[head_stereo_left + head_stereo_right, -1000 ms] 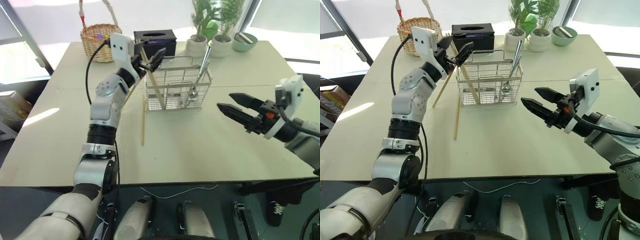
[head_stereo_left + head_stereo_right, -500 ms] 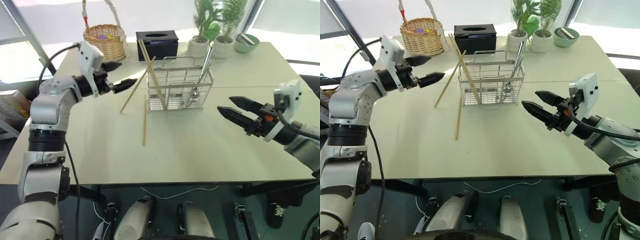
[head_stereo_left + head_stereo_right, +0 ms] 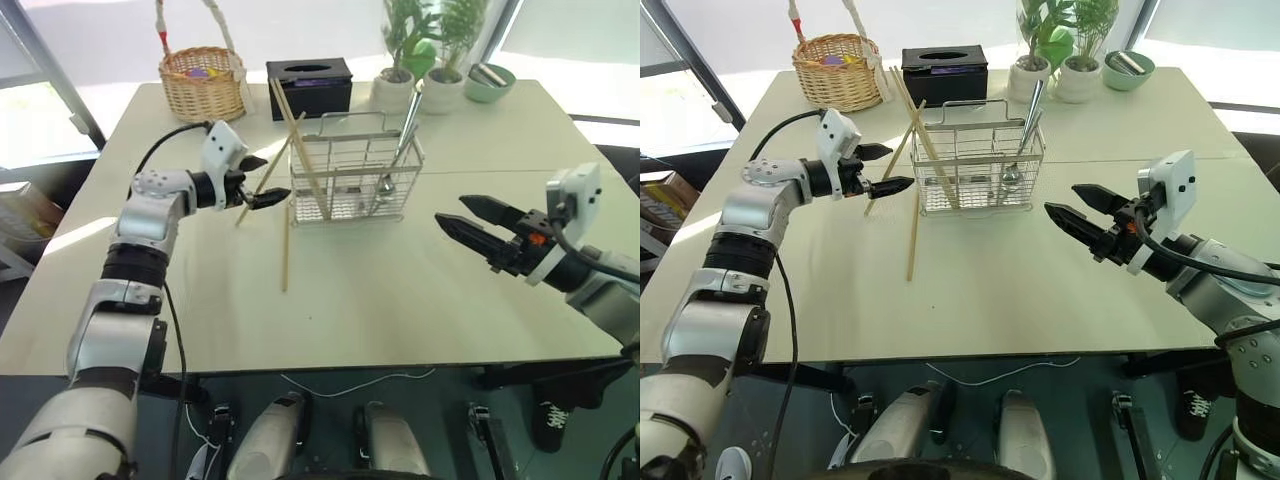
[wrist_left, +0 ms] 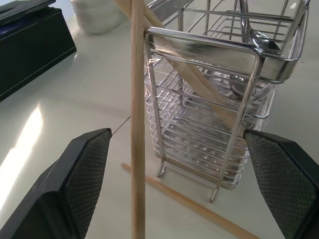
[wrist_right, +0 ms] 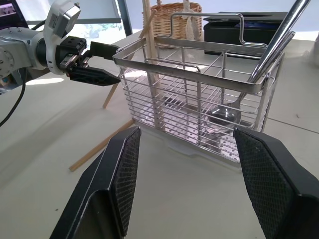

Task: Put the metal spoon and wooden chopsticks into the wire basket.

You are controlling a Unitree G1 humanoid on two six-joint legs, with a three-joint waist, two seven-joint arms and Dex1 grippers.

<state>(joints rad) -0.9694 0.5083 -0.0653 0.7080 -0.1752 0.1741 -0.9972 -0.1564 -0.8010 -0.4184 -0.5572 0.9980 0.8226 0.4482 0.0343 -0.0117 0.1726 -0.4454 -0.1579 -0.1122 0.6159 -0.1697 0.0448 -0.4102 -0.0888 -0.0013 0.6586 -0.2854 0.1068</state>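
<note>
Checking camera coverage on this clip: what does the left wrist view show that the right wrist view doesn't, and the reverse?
Left wrist view alone: a white pot. Right wrist view alone: the wicker basket and the open left gripper from across. Both: the wire basket holding the metal spoon, and the wooden chopsticks, two inside, one leaning outside, one flat on the table.

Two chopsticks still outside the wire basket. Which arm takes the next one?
Left. Its left gripper is open beside the chopstick leaning on the wire basket, with the flat one just below. The right gripper hangs across the basket, well off both.
</note>
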